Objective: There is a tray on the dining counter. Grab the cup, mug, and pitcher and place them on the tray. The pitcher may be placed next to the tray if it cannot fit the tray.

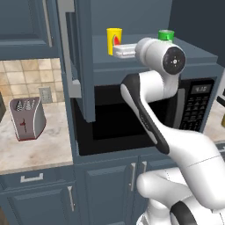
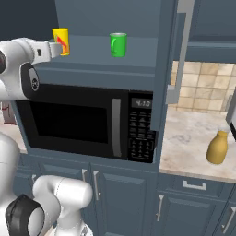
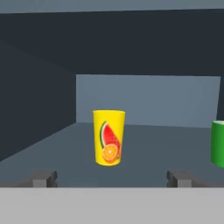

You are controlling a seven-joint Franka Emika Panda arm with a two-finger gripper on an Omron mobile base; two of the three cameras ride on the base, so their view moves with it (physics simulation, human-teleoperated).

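The gripper [image 3: 111, 178], jaws spread wide and empty, faces the cup [image 3: 109, 137], likely light, stiff and smooth-sided, best pinched around its middle on the shelf [image 3: 148, 148].

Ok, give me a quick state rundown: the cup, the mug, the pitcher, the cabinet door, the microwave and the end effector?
Cup: upright on the cabinet shelf, not gripped.
Mug: upright on the same shelf, apart from the cup, untouched.
Pitcher: upright on the counter beside the microwave.
Cabinet door: swung open.
Microwave: door shut, clock display lit.
End effector: open, level with the shelf, fingers either side of the cup but short of it.
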